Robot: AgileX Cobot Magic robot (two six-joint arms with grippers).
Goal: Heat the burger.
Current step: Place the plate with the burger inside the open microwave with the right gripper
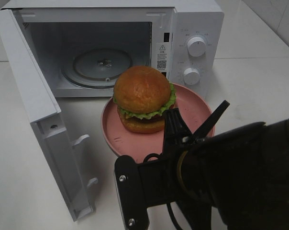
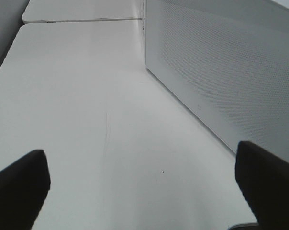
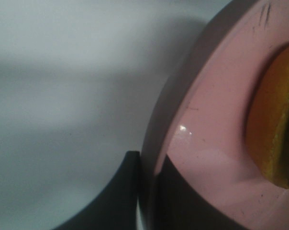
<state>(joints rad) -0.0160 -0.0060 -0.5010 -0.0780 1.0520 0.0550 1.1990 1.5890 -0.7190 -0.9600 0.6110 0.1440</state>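
The burger (image 1: 142,98) stands upright on a round pink plate (image 1: 194,103), just in front of the open microwave (image 1: 106,48). My right gripper (image 1: 173,125) reaches in from the near side and is shut on the plate's front rim. Up close, its dark fingers (image 3: 120,196) pinch the pink plate's rim (image 3: 206,120), one on each side, with the burger's bun edge (image 3: 273,120) beyond. I cannot tell whether the plate rests on the table. My left gripper (image 2: 142,187) is open over bare table, nothing between its fingers, and does not show in the high view.
The microwave door (image 1: 37,110) swings out to the left, and a glass turntable (image 1: 99,67) lies in the cavity. Two white knobs (image 1: 196,46) sit on the right panel. A white dotted panel of the microwave (image 2: 221,62) stands beside the left gripper.
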